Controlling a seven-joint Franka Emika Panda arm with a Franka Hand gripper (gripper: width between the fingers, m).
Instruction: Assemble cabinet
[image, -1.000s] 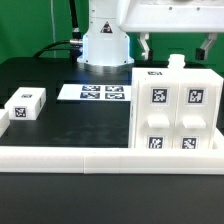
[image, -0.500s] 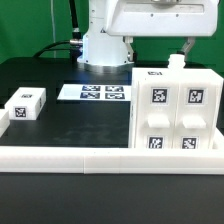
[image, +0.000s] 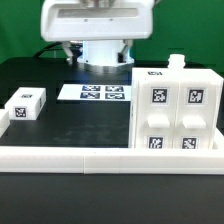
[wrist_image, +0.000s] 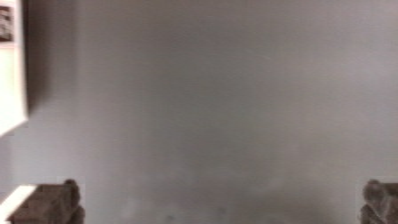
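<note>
The cabinet (image: 175, 110) is a tall white box with several black-and-white tags on its front. It stands at the exterior view's right, with a small white knob (image: 177, 62) on its top. My gripper (image: 99, 50) hangs high at the back centre, left of the cabinet and above the marker board (image: 100, 92). It is open wide and empty. In the wrist view the gripper (wrist_image: 214, 205) shows only its dark fingertips (wrist_image: 50, 205) at the picture's edges, over a blurred grey surface. The cabinet's edge shows at the left of the wrist view.
A small white block (image: 24, 104) with tags lies at the exterior view's left. A long white rail (image: 110, 157) runs along the table's front. The robot's white base (image: 100, 60) stands behind the marker board. A blurred white edge (wrist_image: 11, 70) shows in the wrist view.
My gripper has swung from above the cabinet's top toward the exterior view's left, to over the marker board. The cabinet and the small block have not moved.
</note>
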